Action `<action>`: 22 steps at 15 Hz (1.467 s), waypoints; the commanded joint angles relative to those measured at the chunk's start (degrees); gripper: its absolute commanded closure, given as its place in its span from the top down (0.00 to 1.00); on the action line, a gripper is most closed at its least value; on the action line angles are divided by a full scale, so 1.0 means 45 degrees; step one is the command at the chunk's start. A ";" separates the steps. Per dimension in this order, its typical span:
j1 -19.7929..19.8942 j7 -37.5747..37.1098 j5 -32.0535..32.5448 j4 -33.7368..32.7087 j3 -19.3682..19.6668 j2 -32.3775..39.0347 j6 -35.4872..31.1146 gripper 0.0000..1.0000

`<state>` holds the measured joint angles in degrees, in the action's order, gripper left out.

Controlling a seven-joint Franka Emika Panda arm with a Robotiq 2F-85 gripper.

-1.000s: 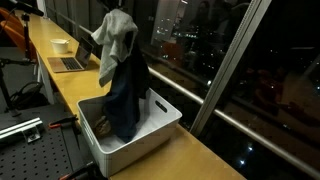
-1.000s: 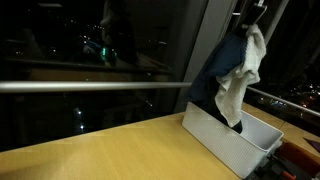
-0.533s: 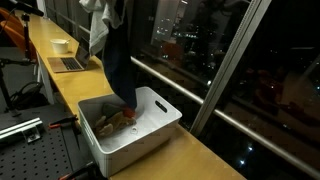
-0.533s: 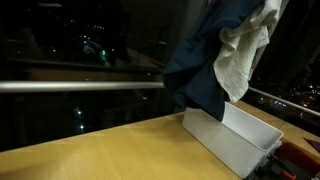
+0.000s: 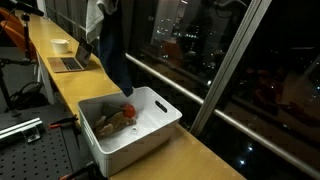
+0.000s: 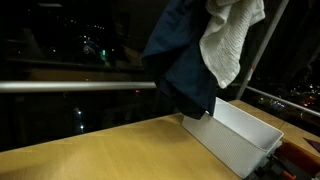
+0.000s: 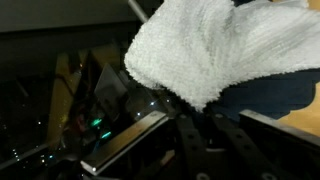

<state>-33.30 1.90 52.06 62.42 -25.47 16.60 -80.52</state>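
1. Surface: a long wooden counter (image 5: 195, 158) runs from upper left to lower right beside a night-dark window (image 5: 195, 45). A metal rail (image 6: 70, 86) crosses the glass.
2. At centre frame a white bin (image 5: 166, 112) stands on the counter, holding a brown item (image 5: 112, 121). A laptop (image 5: 70, 63) and a cup (image 5: 60, 45) lie at upper left, well apart from it.
3. The gripper (image 7: 200, 115) has its jaws closed on a bundle of cloth (image 6: 200, 55) at the top of both exterior views. The pinch point is hidden.
4. The bundle is a dark blue garment (image 5: 115, 55) with a white towel (image 7: 220, 45) draped over it.
5. The garment's long axis is near vertical, its lower tip slanting down-right over the bin's far side.
6. Open counter lies at lower right of the bin, and the window edge runs close behind it.
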 commanded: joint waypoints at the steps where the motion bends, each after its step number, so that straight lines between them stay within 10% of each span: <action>1: -0.1127 0.0597 0.0818 -0.2894 -0.0020 0.2086 0.0922 0.03; 8: -0.2255 0.0750 0.1374 -0.4426 0.0191 0.3813 0.1181 0.03; 9: -0.2548 0.0834 0.0343 -0.4260 0.1429 0.3619 0.0863 0.03; 10: -0.1650 0.0538 0.0603 -0.3940 0.0387 0.3663 0.0932 0.03; 22: 0.5046 -0.0289 -0.5875 0.4162 0.0015 0.1351 -0.5404 0.03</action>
<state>-16.28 0.52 31.03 69.87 -23.95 27.70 -96.35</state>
